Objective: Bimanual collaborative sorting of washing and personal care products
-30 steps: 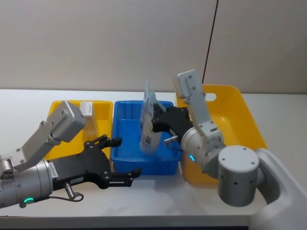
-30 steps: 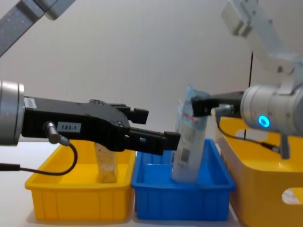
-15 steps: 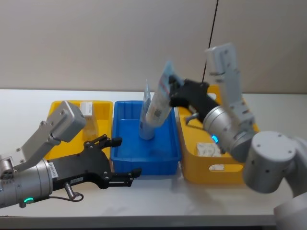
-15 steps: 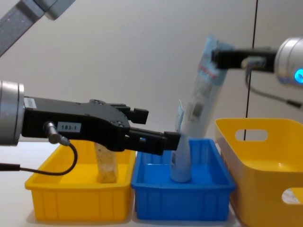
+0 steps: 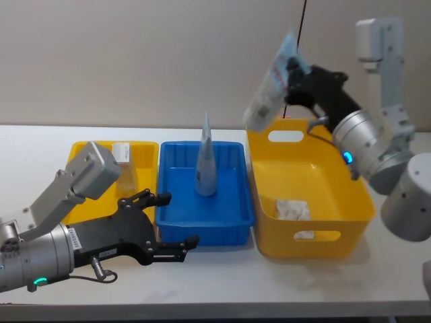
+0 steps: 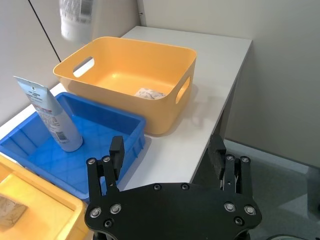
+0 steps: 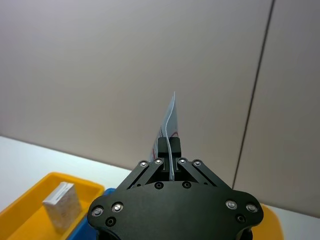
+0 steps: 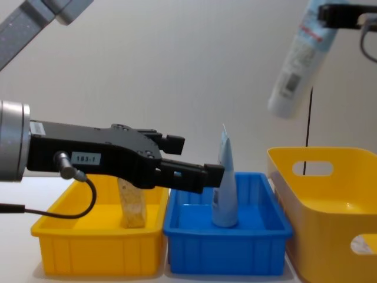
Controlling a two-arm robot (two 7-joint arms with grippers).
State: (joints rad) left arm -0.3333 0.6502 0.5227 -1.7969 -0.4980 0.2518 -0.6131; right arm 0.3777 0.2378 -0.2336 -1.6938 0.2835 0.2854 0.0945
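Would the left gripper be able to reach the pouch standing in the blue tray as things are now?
Probably yes. The left gripper hovers open beside the blue tray, and the standing pouch is upright with free space around it. The right gripper holds the other pouch high above the large yellow bin, out of the way.

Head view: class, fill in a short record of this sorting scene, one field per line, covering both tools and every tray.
right tool: shut on lifted pouch, high over the large yellow bin's back rim
left tool: open, low in front of the trays
blue tray: one standing pouch
large yellow bin: one whitish pack
small yellow tray: one small package
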